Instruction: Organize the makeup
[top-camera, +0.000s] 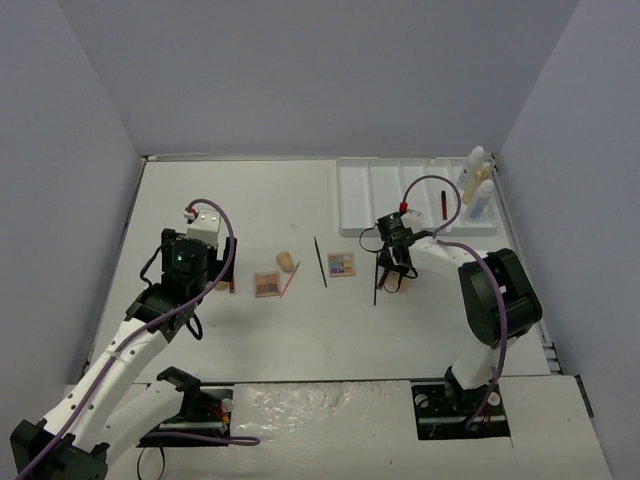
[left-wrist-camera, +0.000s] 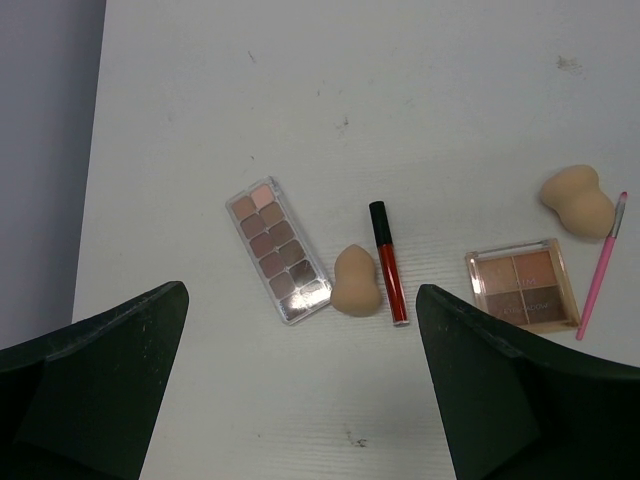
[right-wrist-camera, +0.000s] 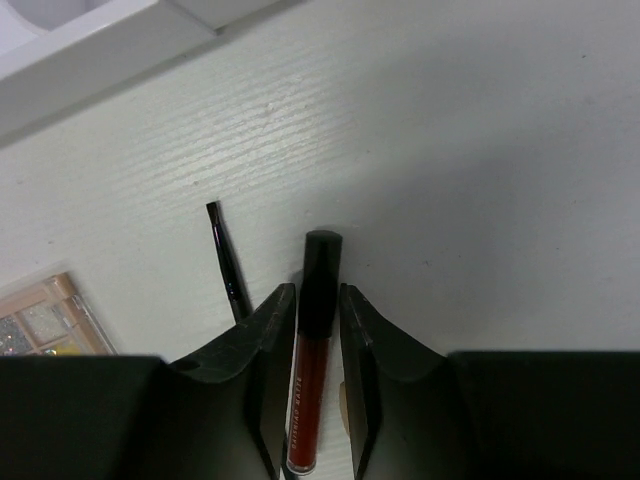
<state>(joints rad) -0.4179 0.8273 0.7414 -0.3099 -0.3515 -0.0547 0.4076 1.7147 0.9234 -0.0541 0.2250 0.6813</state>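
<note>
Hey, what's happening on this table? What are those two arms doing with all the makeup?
Two robot arms seem to be sorting makeup into a white tray. The right gripper is clamped on a red lipstick tube, with a thin black pencil beside it; I can't tell if it's lifted. The left gripper hangs open, holding nothing, above a long palette, a sponge and another red tube. Bottles stand in the tray.
</note>
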